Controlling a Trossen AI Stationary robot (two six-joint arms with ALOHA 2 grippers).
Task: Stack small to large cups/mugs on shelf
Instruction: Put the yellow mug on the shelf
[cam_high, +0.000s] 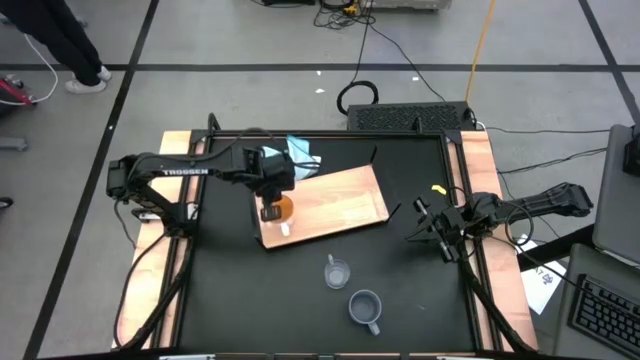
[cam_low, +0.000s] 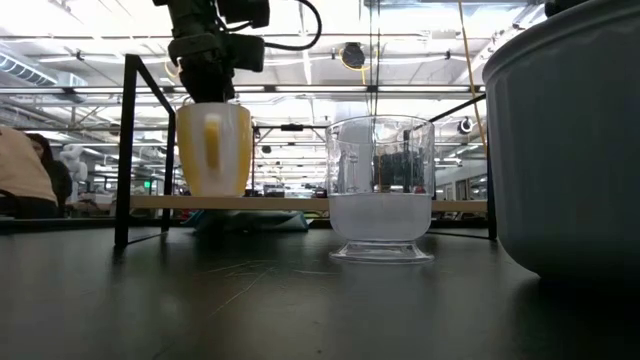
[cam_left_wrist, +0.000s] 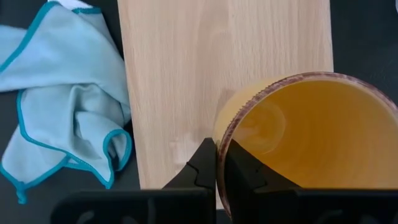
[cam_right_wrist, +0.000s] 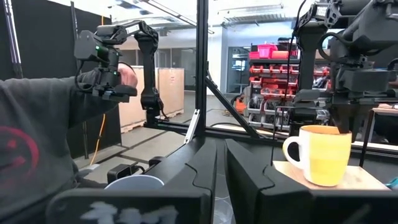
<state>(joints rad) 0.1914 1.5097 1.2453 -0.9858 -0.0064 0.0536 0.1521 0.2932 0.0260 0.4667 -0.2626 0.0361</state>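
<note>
Grey-blue mug (cam_high: 365, 309) is being left near the table's front edge; yellow mug (cam_high: 282, 209) is being grasped at its rim by the left hand (cam_high: 272, 211) on the shelf (cam_high: 340, 200); right hand (cam_high: 432, 229), clenched, is being kept at the table's right edge.

A grey floor (cam_high: 250, 45) crossed by dark lines surrounds the black desk (cam_high: 240, 300). Cables (cam_high: 400, 60) trail across it. Ceiling strip lights (cam_low: 90, 20) glow overhead, and red storage bins (cam_right_wrist: 267, 53) fill distant shelving.
</note>
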